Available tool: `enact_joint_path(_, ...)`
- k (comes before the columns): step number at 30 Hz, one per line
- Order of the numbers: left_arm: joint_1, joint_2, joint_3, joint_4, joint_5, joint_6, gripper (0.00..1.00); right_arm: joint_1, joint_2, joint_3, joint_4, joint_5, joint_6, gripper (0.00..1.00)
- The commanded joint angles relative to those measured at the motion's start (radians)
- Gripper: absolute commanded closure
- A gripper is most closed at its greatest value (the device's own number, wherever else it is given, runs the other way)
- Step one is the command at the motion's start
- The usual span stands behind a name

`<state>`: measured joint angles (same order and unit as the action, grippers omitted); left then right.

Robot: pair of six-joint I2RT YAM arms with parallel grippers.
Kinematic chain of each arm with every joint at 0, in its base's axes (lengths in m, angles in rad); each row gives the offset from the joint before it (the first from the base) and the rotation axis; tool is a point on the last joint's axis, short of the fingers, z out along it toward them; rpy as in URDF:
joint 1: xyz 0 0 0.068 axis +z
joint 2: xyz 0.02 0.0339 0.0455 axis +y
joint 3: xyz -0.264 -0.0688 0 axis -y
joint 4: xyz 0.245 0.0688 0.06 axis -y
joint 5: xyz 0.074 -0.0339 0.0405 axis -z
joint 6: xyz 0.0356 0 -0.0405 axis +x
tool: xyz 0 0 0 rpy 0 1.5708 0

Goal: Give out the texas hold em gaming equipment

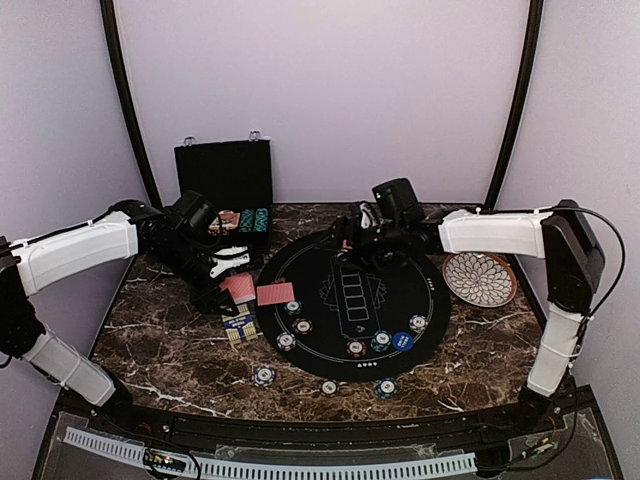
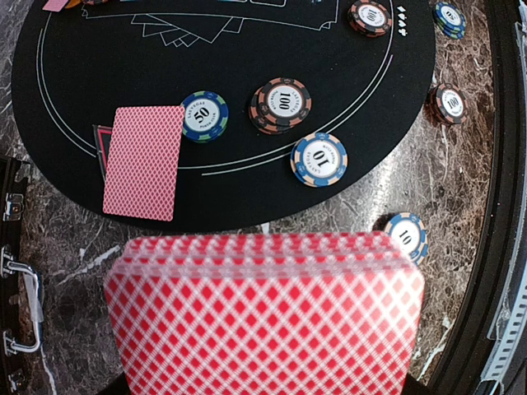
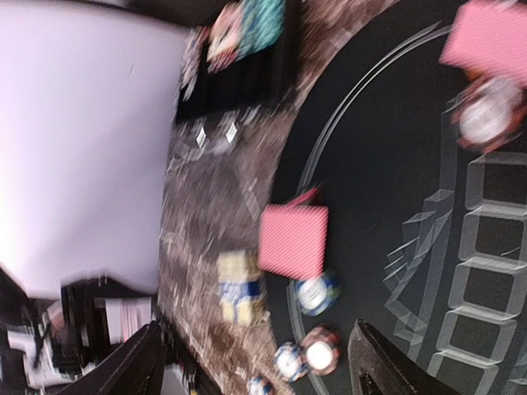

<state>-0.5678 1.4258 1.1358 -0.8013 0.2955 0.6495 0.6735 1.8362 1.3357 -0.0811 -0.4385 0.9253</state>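
- Left fingers (image 1: pixel 226 268): closed on a deck of red-backed cards (image 2: pixel 263 321). The deck is held above the dark marbled worktop (image 1: pixel 160 340), just off the left edge of the black oval mat (image 1: pixel 330 262). In the wrist view the deck hides the fingers.
- Right fingers (image 1: pixel 352 238): spread wide and holding nothing, over the far edge of the mat. The right wrist view is blurred.
- Single red-backed card (image 2: pixel 144 162): face down on the mat's left edge, just beside a green-and-blue chip marked 50.
- Poker chips (image 2: pixel 281 104): in small stacks across the near half of the mat. Three more sit on the bare worktop beyond the mat's near rim.
- Blue marker disc (image 1: pixel 402 341): on the mat's near right part, close beside a chip stack.
- Small blue-and-yellow box (image 1: pixel 240 323): on the worktop, just left of the mat and below the held deck.
- Black case (image 1: pixel 225 178): open at the far left, lid upright, with more chips inside.
- Patterned plate (image 1: pixel 478 278): on the worktop right of the mat, right up against it.
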Motion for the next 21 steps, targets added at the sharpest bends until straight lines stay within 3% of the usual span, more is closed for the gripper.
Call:
enact_joint_path(1,0.0,-0.036,0.011,-0.002,0.023,0.0,1.0,0.104,-0.007,-0.072,0.257,-0.101,0.138,0.2)
enact_joint_path(6,0.0,-0.033,0.012,0.0,0.023,-0.002,1.0,0.182,0.036,-0.074,0.402,-0.14,0.227,0.2)
enact_joint_path(21,0.0,-0.035,0.033,-0.003,0.036,-0.017,1.0,0.275,0.172,0.008,0.486,-0.195,0.295,0.2)
